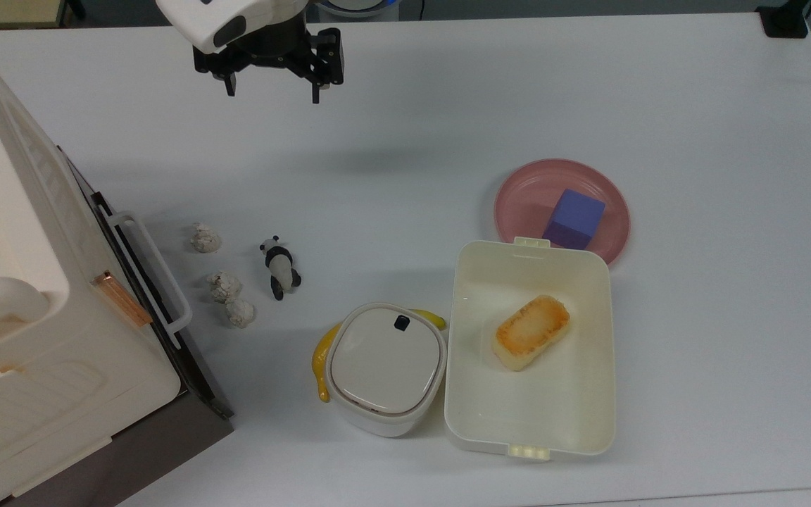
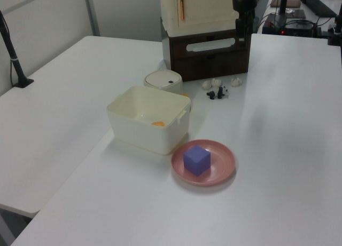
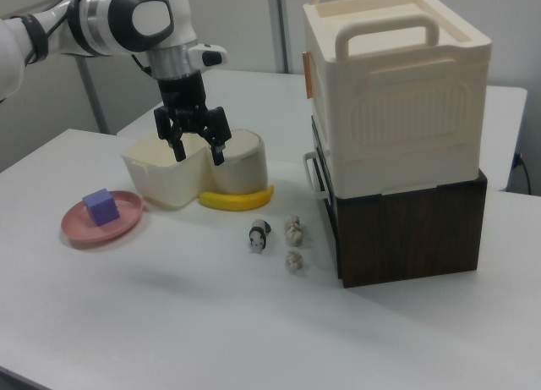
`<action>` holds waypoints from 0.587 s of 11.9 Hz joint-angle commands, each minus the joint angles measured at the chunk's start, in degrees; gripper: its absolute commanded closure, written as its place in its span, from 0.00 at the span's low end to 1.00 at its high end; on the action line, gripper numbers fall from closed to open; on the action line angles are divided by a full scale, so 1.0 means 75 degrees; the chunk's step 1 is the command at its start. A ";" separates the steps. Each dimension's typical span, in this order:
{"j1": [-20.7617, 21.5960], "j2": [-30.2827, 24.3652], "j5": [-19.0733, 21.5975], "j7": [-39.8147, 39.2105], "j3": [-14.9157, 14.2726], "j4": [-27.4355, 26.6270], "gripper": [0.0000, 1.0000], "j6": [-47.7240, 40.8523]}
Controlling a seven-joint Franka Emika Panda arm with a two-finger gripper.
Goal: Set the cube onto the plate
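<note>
The blue-purple cube (image 1: 574,217) rests on the round pink plate (image 1: 525,197), toward the plate's edge nearest the cream container. The left view shows the cube (image 2: 196,159) on the plate (image 2: 222,160) in the foreground; in the right view the cube (image 3: 103,206) and plate (image 3: 127,221) lie at the right view's left. My gripper (image 1: 272,94) hangs open and empty above the table, far off at the top view's upper left. It appears near the dark box in the left view (image 2: 244,35) and in front of the cream container in the right view (image 3: 199,156).
A cream rectangular container (image 1: 606,352) holding a toasted bread piece (image 1: 529,331) sits against the plate. Beside it stand a white lidded pot (image 1: 386,366) and a banana (image 1: 321,359). A panda figure (image 1: 279,266), white lumps (image 1: 205,238) and a large cream box stack (image 1: 25,317) lie left.
</note>
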 commanded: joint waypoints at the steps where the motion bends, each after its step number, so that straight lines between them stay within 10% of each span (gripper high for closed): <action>1: 0.0114 -0.0248 0.0115 -0.0117 -0.0133 -0.0263 0.00 -0.0026; 7: 0.0090 -0.0189 0.0115 -0.0094 -0.0133 -0.0240 0.00 -0.0014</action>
